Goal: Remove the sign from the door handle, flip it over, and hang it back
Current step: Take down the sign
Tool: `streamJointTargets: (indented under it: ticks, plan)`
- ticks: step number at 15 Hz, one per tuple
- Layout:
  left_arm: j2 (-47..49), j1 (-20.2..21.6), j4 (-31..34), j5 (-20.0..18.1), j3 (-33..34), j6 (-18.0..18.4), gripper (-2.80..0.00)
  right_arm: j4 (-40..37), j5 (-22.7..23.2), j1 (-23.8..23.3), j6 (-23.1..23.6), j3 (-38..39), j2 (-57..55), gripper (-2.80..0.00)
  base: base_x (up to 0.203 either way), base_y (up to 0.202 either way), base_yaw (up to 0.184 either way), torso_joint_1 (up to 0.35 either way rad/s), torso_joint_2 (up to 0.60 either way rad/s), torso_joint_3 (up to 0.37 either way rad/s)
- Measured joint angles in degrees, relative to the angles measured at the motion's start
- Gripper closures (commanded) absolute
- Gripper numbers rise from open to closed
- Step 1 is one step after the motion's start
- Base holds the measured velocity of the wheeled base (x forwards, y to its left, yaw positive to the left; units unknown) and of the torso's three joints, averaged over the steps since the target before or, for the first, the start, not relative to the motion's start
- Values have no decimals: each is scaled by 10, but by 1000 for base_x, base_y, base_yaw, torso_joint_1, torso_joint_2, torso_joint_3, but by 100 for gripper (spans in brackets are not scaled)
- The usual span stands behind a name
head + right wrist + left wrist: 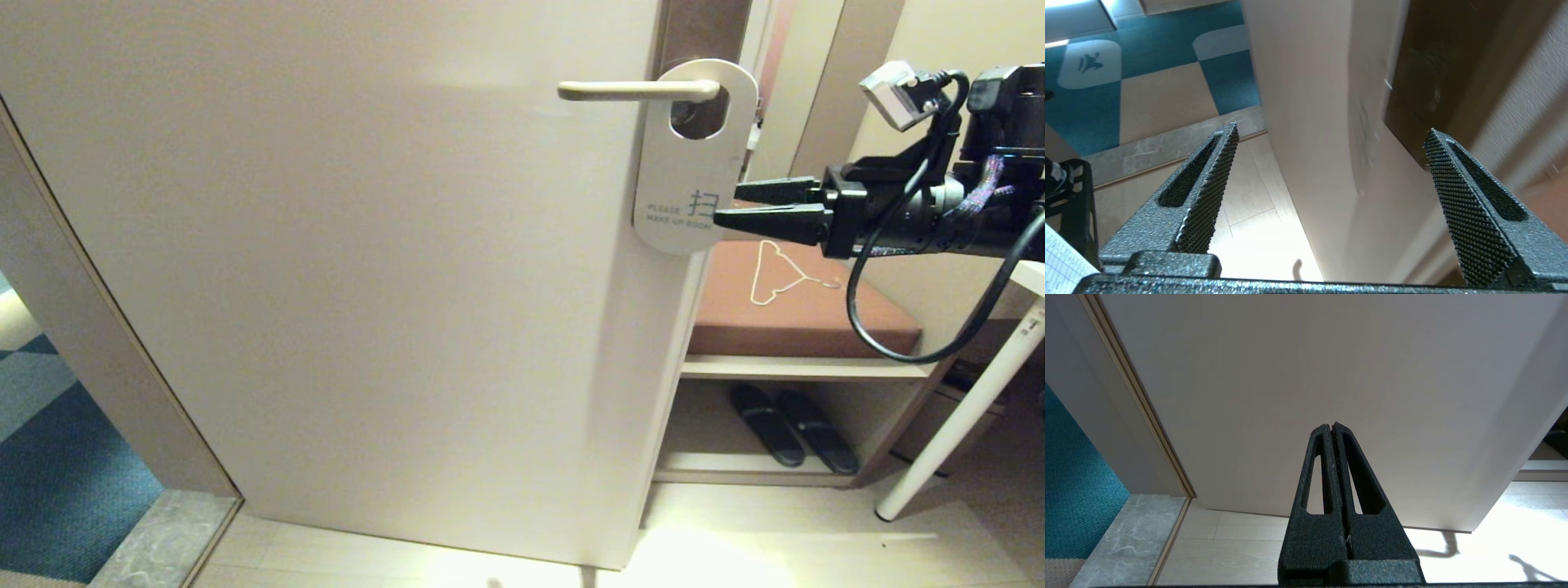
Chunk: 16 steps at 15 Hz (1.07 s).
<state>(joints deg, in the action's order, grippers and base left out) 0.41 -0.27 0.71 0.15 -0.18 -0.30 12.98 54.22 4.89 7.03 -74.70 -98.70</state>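
Note:
The sign (682, 175) hangs by its oval hole on the door handle (629, 90), a slim beige lever on the open door. Its white side with "PLEASE MAKE UP ROOM" faces me. My right gripper (728, 204) reaches in level from the right and is open, its fingertips at the sign's lower right edge. In the right wrist view the gripper (1332, 130) has its jaws wide apart with nothing pinched, and the sign (1367, 122) is a blur ahead of them. My left gripper (1331, 425) is shut and empty, low down, pointing at the door's lower part.
The pale door (367, 286) fills most of the head view. To its right is a bench with a brown cushion (804, 306), a white wire hanger (775, 273) on it and black slippers (792, 429) beneath. A white table leg (963, 416) stands at far right. Teal carpet (49, 457) lies at the left.

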Motion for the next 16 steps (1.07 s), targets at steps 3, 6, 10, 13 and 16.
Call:
streamJointTargets:
  ticks: [3,6,10,13,16]
  plan:
    - [0,0,0,0,0,0,0,-1,1,7,-2,-13,-7,-280,0,0,0,0,0,0]
    - [0,0,0,0,0,0,0,-2,12,17,-11,-20,-14,-280,0,0,0,0,0,0]
    - [1,0,0,0,0,0,0,-2,23,19,-16,-36,-28,-280,0,0,0,0,0,0]
    - [1,0,0,0,0,0,0,-2,28,23,-25,-56,-40,-280,0,0,0,0,0,0]
    - [1,0,0,0,0,0,0,-2,28,25,-26,-67,-53,-280,0,0,0,0,0,0]
